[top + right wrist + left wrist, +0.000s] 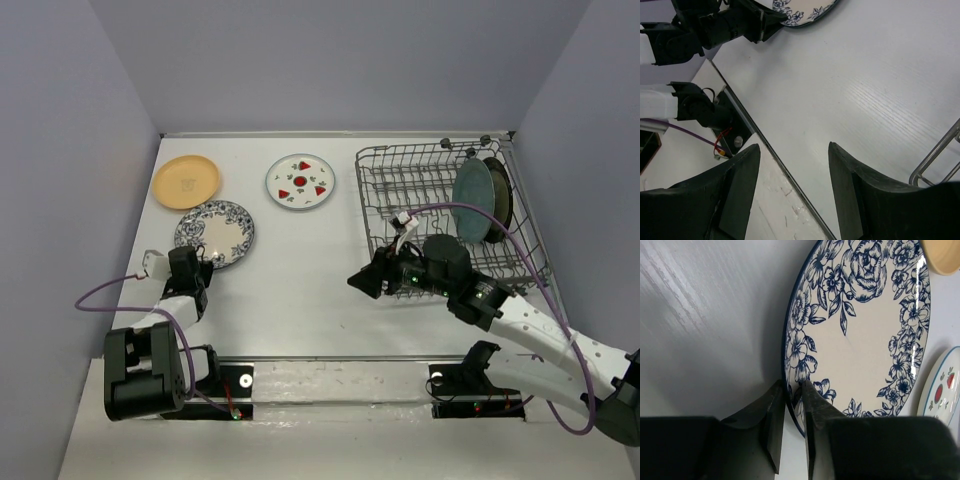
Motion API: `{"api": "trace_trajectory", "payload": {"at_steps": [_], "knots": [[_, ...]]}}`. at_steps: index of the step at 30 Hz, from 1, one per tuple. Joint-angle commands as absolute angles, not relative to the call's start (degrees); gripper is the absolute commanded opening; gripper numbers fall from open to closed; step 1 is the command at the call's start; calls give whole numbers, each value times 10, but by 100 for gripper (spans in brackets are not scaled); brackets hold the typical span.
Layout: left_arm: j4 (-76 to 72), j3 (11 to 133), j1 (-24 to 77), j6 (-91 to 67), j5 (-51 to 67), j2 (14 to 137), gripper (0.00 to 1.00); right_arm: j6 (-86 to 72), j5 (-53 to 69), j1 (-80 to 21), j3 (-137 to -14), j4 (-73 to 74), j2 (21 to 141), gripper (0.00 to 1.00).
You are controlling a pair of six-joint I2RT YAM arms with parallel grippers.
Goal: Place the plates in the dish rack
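The blue-and-white floral plate (218, 232) lies flat at the table's left. My left gripper (794, 386) is shut on its near rim, one finger (771, 405) under the edge and the other on the decorated face (865, 335). Behind it lie the orange-yellow plate (186, 182) and the white plate with red fruit marks (300, 181). The grey wire dish rack (430, 150) stands at the right, holding a teal plate (472, 200) and a dark-rimmed plate (497, 198) upright. My right gripper (358, 281) hangs open and empty over the table, left of the rack.
In the right wrist view the table's near edge and the metal mounting rail (740, 120) run below the open fingers, and a rack wire (940, 155) shows at the right. The purple side walls stand close to both table sides.
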State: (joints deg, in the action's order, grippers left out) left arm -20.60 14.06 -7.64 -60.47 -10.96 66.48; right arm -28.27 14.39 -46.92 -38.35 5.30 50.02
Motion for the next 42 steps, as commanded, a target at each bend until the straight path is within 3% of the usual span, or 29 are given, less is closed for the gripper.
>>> {"api": "trace_trajectory", "payload": {"at_steps": [1, 8, 16, 22, 30, 35, 42], "knots": [[-237, 131, -80, -593, -117, 678, 26, -279, 149, -473, -402, 13, 500, 63], [-250, 121, -81, -582, -89, 679, 5, -280, 151, -473, -402, 13, 502, 63], [-257, 88, -80, -564, -15, 616, 6, -278, 134, -473, -412, 17, 507, 63], [-219, 59, -78, -567, 81, 440, 6, -280, 147, -473, -428, 6, 578, 65], [-103, 101, -75, -542, 148, 235, 6, -308, 165, -473, -477, -50, 685, 76], [-78, 120, -74, -535, 201, 195, 6, -306, 138, -473, -529, -50, 760, 82], [-83, 149, -69, -543, 288, 169, 6, -301, 115, -453, -563, -53, 823, 82]]}}
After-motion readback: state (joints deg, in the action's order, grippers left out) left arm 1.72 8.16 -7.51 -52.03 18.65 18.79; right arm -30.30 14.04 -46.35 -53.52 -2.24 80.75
